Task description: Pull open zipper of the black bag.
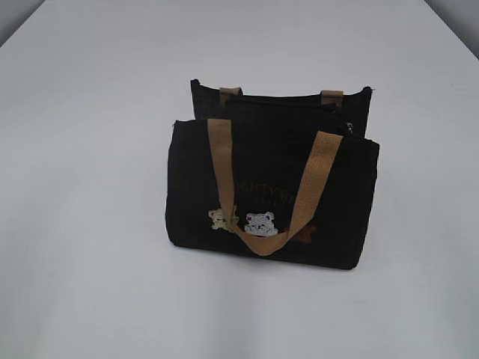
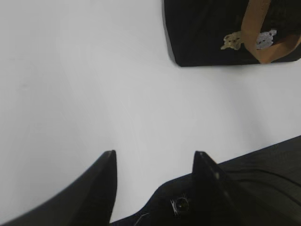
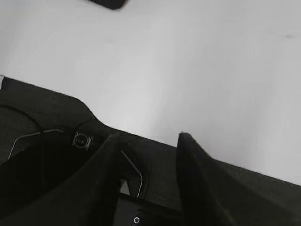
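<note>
The black bag [image 1: 269, 187] stands upright in the middle of the white table, with tan straps and small bears on its front. Its zipper [image 1: 299, 108] runs along the top, and the small metal slider [image 1: 349, 128] sits near the right end. In the left wrist view the bag [image 2: 207, 33] lies at the upper right, far from my left gripper [image 2: 155, 154], which is open and empty over bare table. My right gripper [image 3: 147, 136] is open too, with nothing between its fingers. Neither gripper shows in the exterior view.
The white table [image 1: 90, 224] spreads wide on all sides of the bag. A dark base plate with cables lies under both grippers [image 2: 263, 179] [image 3: 37, 122]. A small dark corner [image 3: 109, 4] shows at the top edge of the right wrist view.
</note>
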Action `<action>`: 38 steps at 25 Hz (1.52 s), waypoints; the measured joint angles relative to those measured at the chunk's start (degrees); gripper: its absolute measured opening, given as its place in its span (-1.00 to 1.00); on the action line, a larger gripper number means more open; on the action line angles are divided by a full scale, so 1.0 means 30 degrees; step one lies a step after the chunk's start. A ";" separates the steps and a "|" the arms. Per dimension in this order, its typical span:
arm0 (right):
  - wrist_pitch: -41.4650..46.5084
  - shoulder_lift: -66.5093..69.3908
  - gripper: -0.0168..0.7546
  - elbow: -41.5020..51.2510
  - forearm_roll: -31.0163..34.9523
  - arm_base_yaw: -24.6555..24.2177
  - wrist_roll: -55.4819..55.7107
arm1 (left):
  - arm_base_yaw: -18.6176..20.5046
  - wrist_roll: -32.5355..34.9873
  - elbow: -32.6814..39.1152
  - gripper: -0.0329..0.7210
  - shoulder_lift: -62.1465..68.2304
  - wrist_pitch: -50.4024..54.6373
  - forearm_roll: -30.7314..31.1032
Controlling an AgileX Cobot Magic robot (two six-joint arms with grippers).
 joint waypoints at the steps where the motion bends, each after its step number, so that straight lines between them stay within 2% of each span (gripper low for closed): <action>1: 0.0000 -0.0731 -0.16 0.0250 0.0000 0.0000 0.0000 | 0.0000 -0.0134 0.0220 0.12 -0.1042 0.0332 0.0341; 6: -0.0022 -0.4049 -0.16 0.0402 -0.0024 0.0000 -0.0193 | 0.0000 -0.0303 0.0535 0.11 -0.5030 0.1271 0.2265; 14: 0.0000 -0.7815 -0.16 0.0425 0.0014 0.0000 -0.2014 | 0.0000 -0.0316 0.0924 0.11 -0.9503 0.1949 0.2525; 21: -0.0917 -0.8238 -0.16 0.0836 0.0003 0.0018 -0.2202 | 0.0000 -0.0299 0.0930 0.07 -0.9773 0.1974 0.2598; 28: -0.1658 -0.8238 -0.36 0.1051 -0.2332 0.0018 0.0702 | 0.0000 -0.0299 0.0930 0.05 -0.9809 0.1974 0.2598; 38: -0.1763 -0.8238 -0.38 0.1066 -0.1982 0.0018 0.0438 | 0.0000 -0.0299 0.0930 0.05 -0.9809 0.1974 0.2598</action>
